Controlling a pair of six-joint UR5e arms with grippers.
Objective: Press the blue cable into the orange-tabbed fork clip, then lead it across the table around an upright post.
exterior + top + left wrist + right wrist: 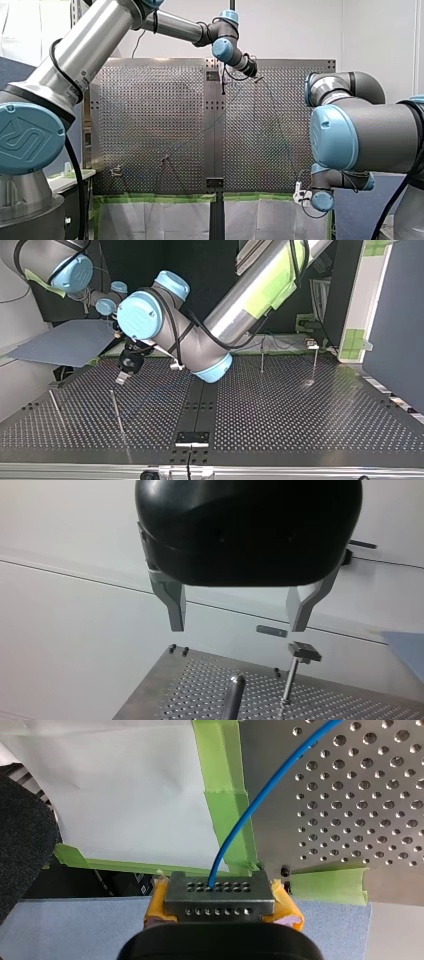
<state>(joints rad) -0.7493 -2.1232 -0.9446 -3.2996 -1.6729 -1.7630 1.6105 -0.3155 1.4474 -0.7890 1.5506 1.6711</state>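
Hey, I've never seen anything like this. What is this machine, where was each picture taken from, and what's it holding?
These are two robot arms working at a metal table full of holes. One picture looks from behind the arms: the left arm reaches far over the table, the right arm sits low at the near edge. Another looks from across the table, so the sides swap. The other two come from cameras on the wrists. Thin upright posts stand on the table. The left gripper is open and empty, above the posts. The right gripper, with yellow pads, is shut on a thin blue cable that runs out over the table.
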